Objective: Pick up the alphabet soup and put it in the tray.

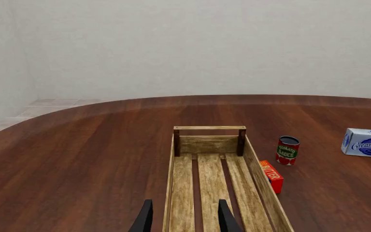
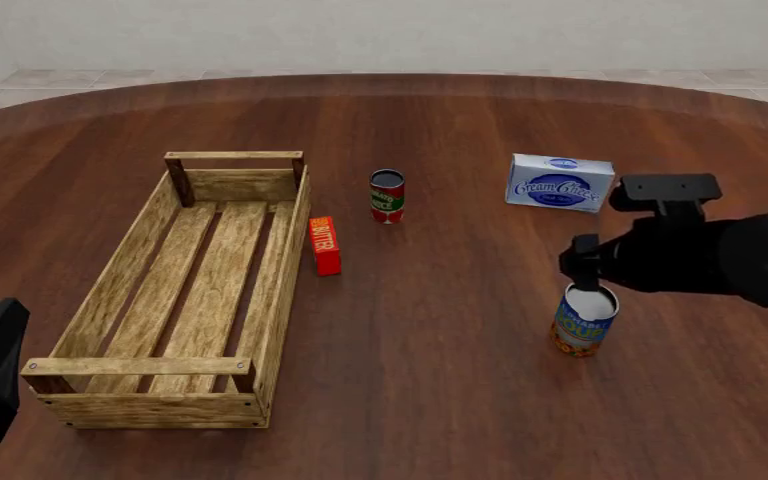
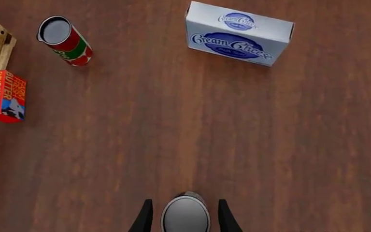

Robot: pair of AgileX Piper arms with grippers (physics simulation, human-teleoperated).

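A white and blue box [image 3: 239, 33] on the counter [image 2: 464, 380] carries "Cream Cheese" in script on a blue oval. A small red carton [image 3: 3, 95] beside the tray [image 2: 104, 300] reads "BUTTER" in orange-yellow capitals. The red-and-green can [image 1: 287, 150] bears "TOMATO SAUCE" on its green band. Lettering on the alphabet soup [image 2: 584, 322] label is too small to read.
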